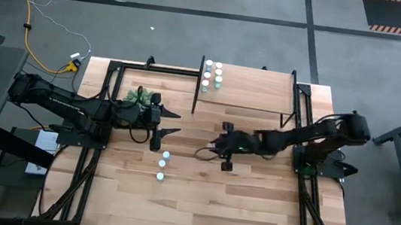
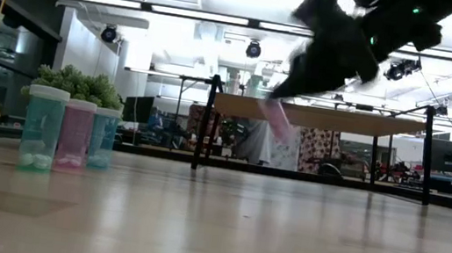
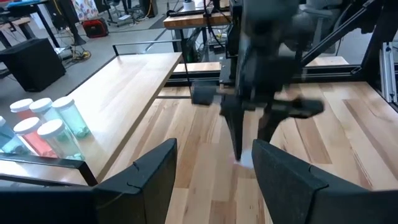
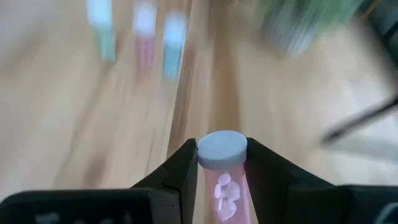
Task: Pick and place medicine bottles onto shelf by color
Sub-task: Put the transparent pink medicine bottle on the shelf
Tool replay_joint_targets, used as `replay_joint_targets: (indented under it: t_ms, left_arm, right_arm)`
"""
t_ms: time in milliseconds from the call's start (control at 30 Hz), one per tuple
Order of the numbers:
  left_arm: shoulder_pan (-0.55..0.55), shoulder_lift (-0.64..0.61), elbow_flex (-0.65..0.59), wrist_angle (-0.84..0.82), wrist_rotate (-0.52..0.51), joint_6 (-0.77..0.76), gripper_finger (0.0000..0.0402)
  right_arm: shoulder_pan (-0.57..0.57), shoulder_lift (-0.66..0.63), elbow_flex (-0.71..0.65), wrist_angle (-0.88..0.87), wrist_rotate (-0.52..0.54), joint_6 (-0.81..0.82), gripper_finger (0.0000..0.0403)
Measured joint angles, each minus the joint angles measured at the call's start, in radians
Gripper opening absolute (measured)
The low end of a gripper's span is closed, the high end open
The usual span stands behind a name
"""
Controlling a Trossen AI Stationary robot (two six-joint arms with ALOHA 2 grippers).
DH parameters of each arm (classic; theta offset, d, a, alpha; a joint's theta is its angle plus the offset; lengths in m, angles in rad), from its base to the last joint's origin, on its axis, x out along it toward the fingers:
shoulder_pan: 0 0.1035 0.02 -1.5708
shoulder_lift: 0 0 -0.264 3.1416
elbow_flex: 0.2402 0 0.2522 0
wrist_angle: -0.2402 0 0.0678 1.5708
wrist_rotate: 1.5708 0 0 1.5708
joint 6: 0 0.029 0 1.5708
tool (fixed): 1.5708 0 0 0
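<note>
The right gripper [image 4: 221, 163] had its two dark fingers pinched on a small pink-bodied medicine bottle with a white cap [image 4: 222, 171], cap just above the fingertips and pale tablets showing through the body. From above, that gripper [image 1: 223, 147] hung over the middle of the striped light-wood tabletop [image 1: 250, 209], in front of the shelf's near edge; from table height the pink bottle [image 2: 276, 120] rode tilted and clear of the surface, with open air under it. Across a bare strip of table the left gripper [image 1: 170, 123] faced it, its fingers [image 3: 149, 180] partly open and holding nothing. Behind the left gripper, by the table's far left side, stood a bushy green plant [image 1: 138, 95]. Just in front of the left gripper, three small white-capped bottles [image 1: 162, 165] stood on the tabletop in a short row: teal, pink, bluish as seen from table height [image 2: 74, 134]. The rectangular light-wood shelf with thin black metal side supports [image 1: 256, 92] stood along the far edge of the table. A cluster of white-capped bottles [image 1: 212, 76] crowded its left end, leaving the rest of the board bare out to the right support. The front half of the tabletop lay open.
</note>
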Motion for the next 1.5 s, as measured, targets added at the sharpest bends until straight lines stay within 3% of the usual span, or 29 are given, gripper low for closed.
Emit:
replay_joint_targets:
  t_ms: [233, 367, 700, 900, 1100, 1267, 1500]
  left_arm:
    - [0.0, 0.0, 0.0, 0.001, 0.0, 0.0, 0.02]
    - [0.0, 0.0, 0.0, 0.011, 0.0, 0.0, 0.02]
    - [0.0, 0.0, 0.0, 0.019, 0.0, 0.003, 0.02]
    - [0.0, 0.0, 0.0, 0.018, 0.0, 0.01, 0.02]
    - [0.0, 0.0, 0.0, 0.015, 0.0, 0.011, 0.02]
    - [0.0, 0.0, 0.0, 0.015, 0.0, 0.01, 0.02]
    - [0.0, 0.0, 0.0, 0.015, 0.0, 0.011, 0.02]
  right_arm:
    - [-0.023, -0.021, -0.185, 0.723, 0.146, -0.101, 0.0103]
    - [-0.049, -0.019, -0.177, 0.884, 0.228, -0.112, 0.0103]
    - [-0.176, -0.02, -0.043, 0.765, 0.454, 0.021, 0.0103]
    - [-0.236, -0.004, -0.042, 0.731, 0.463, 0.15, 0.0103]
    - [-0.24, 0.104, -0.042, 0.816, 0.455, 0.154, 0.0103]
    - [-0.24, 0.18, -0.042, 0.962, 0.517, 0.117, 0.0103]
    - [-0.24, 0.193, -0.042, 0.953, 0.571, 0.115, 0.0103]
